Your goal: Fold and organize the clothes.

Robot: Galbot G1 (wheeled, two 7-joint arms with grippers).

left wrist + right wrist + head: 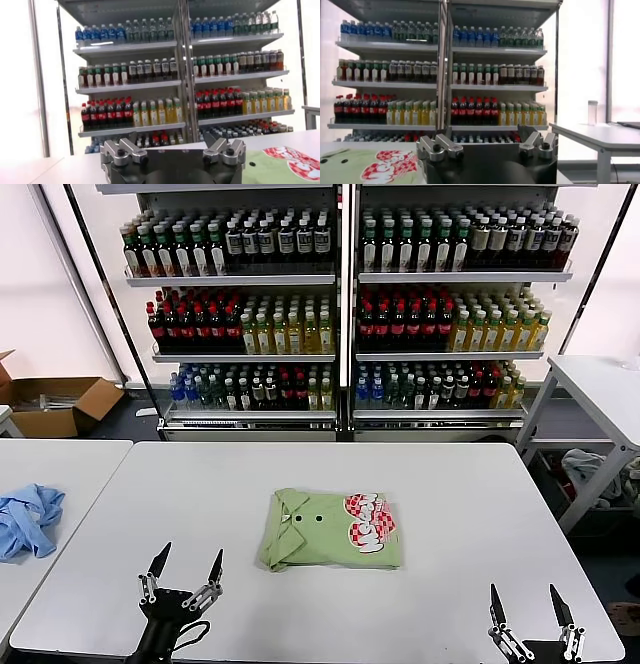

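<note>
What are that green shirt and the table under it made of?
The shirt looks like soft matte knit cloth, probably cotton: it creases at the folds, with a smoother printed patch. The table seems a hard, smooth white laminate or plastic top with faint sheen.

Right end effector facing the drink shelves

The right end effector (pixel 487 145) stands with its jaws wide apart, holding nothing. Beside it the green polo shirt (pixel 367 167) lies on the worktop (pixel 340 146), red-and-white print up. Behind stand shelves of bottles (pixel 440 70); a side table (pixel 600 135) carries a cup (pixel 592 112).
</note>
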